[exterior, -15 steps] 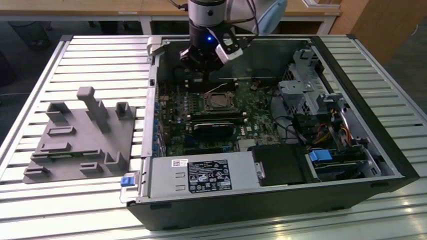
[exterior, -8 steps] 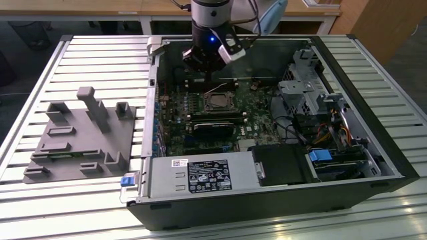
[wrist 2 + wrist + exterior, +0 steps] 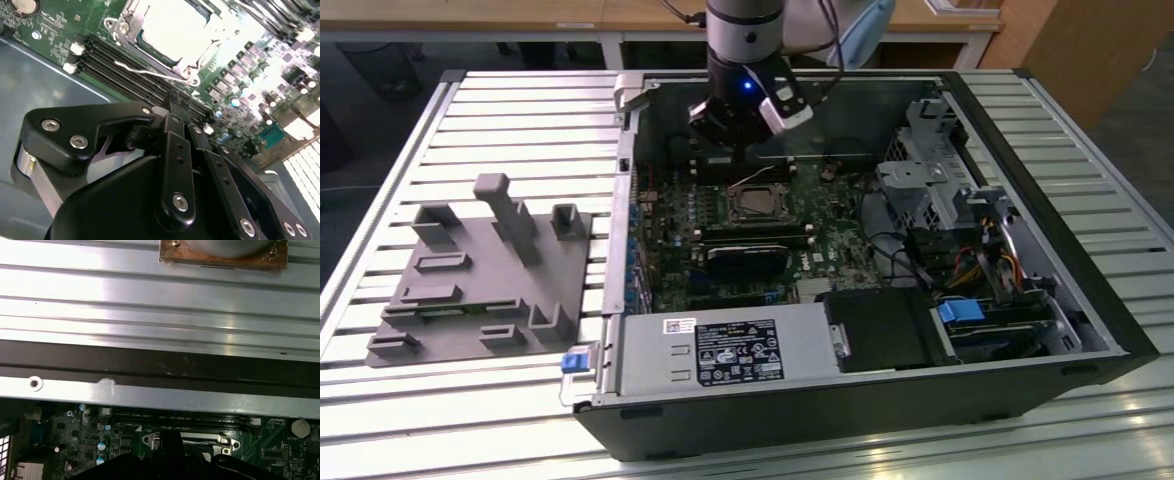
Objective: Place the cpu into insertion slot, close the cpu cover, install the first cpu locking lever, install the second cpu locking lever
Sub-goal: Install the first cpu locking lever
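The cpu (image 3: 170, 22) lies pale and flat in the insertion slot (image 3: 755, 206) on the green board. The silver cpu cover (image 3: 131, 35) lies down around it like a frame. One thin wire locking lever (image 3: 150, 73) runs free along the socket's side, between the socket and the memory slots, and is not hooked down. My gripper (image 3: 178, 101) hangs just above the board beside that lever, with its black fingers together and nothing visibly between them. In the exterior view the gripper (image 3: 742, 152) sits over the memory slots beyond the socket. In the first wrist view its tip (image 3: 170, 440) covers part of the socket.
Long black memory slots (image 3: 125, 65) lie right beside the socket. A black heatsink block (image 3: 747, 262) sits nearer the camera, then the power supply (image 3: 720, 352). Drive cages and cables (image 3: 947, 210) fill the exterior view's right. A grey fixture tray (image 3: 474, 275) rests outside the case.
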Action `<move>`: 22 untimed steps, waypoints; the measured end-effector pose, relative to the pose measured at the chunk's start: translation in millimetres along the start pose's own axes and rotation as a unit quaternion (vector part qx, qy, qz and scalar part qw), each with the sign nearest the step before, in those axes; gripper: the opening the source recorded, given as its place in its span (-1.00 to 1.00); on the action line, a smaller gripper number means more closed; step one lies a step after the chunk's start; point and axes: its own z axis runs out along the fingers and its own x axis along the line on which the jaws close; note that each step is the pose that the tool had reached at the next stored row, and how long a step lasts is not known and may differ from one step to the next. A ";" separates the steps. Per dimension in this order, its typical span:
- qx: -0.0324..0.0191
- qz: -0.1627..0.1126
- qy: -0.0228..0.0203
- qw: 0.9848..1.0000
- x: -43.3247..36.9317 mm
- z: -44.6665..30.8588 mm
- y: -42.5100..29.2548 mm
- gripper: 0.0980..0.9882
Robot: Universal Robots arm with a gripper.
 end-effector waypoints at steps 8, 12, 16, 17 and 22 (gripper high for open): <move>0.000 0.000 0.000 1.000 -9.5 9.9 0.3 -0.95; 0.000 0.000 0.000 1.000 -13.3 13.2 0.1 -0.95; 0.000 0.001 0.000 1.000 -20.6 15.5 -0.2 -0.95; 0.000 0.001 0.000 1.000 -22.0 15.8 0.0 -0.95; 0.000 0.003 0.000 1.000 -26.6 17.3 0.7 -0.95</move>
